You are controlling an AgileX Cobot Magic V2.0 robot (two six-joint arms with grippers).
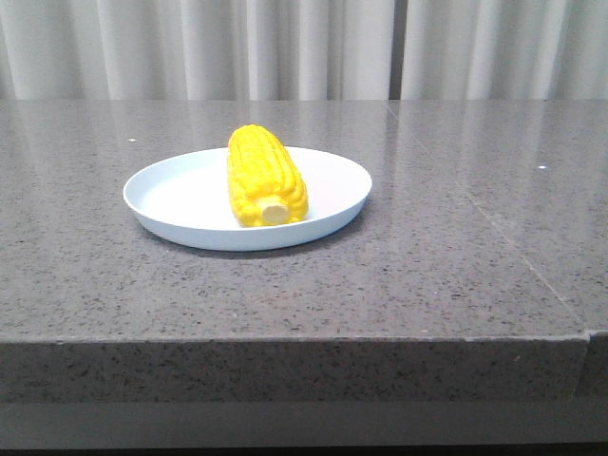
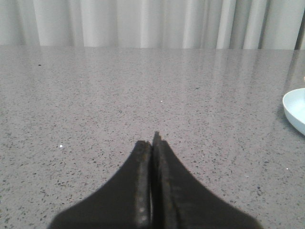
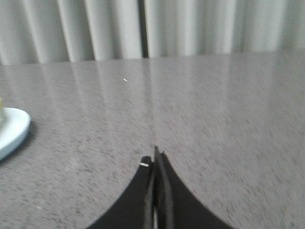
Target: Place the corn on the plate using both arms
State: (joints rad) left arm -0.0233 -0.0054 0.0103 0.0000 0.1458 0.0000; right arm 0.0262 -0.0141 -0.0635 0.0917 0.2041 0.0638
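Observation:
The yellow corn [image 1: 265, 176] lies on the pale blue-white plate [image 1: 171, 195] in the middle of the table, its pale stub end toward the front. Neither arm shows in the front view. In the left wrist view my left gripper [image 2: 152, 141] is shut and empty over bare table, with the plate's rim [image 2: 295, 110] far off to one side. In the right wrist view my right gripper [image 3: 153, 157] is shut and empty, with the plate's rim [image 3: 12, 130] and a sliver of corn [image 3: 1, 109] at the picture's edge.
The grey speckled stone table [image 1: 427, 247] has its front edge near the camera. A seam [image 1: 494, 228] runs across its right part. Pale curtains [image 1: 304, 47] hang behind the table's far edge.

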